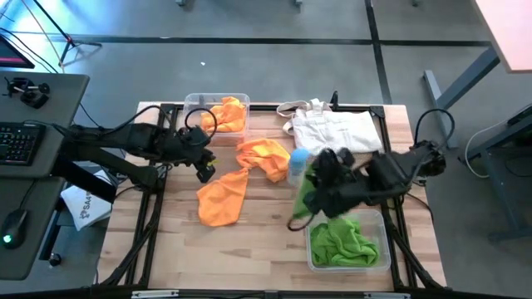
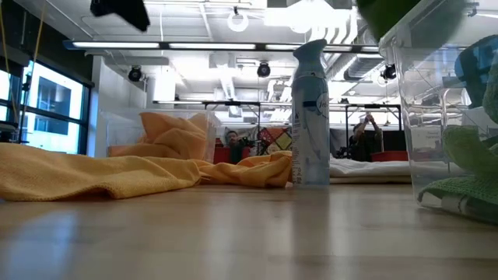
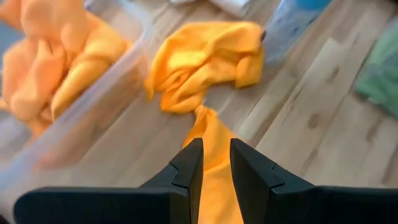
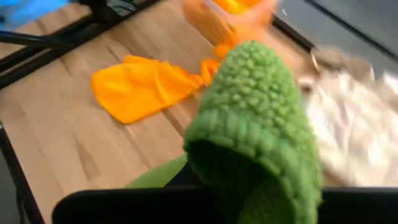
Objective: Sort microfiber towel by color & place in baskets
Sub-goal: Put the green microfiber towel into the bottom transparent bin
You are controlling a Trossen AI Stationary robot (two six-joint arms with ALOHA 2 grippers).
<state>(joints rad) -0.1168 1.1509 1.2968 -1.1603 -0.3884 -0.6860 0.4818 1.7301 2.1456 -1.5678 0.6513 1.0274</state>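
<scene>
Two orange towels (image 1: 241, 178) are seen loose on the wood table (image 1: 249, 249) – one crumpled near the centre, the other spread flat toward the left-front, the two joined by a twisted strip. Fabric is bright orange, thin, softly creased; in the low view it lies in low folds on the tabletop.

More orange cloth (image 1: 229, 115) is piled in the clear bin (image 1: 193, 104) at the table's rear edge, left of centre. A second clear bin (image 1: 309, 257) at the front-right corner is filled w/ bunched green towels (image 1: 345, 241).

The left gripper (image 1: 204, 172) is held above the table just in front of the rear bin, to the left of the twisted strip betw. the two orange towels. Its fingers (image 3: 189, 168) are seen in the wrist view w/ a narrow gap, nothing pinched – orange cloth lies beyond them.

The right gripper (image 1: 312, 199) is placed just behind the front-right bin, its jaws closed on a green towel (image 4: 258, 124); the nubby, looped green pile is draped over the fingertips in the wrist view.

A light-blue spray bottle (image 2: 310, 113) stands upright near the centre, beside the crumpled orange towel. A white tote (image 1: 332, 129) lies at the rear-right of the table.
</scene>
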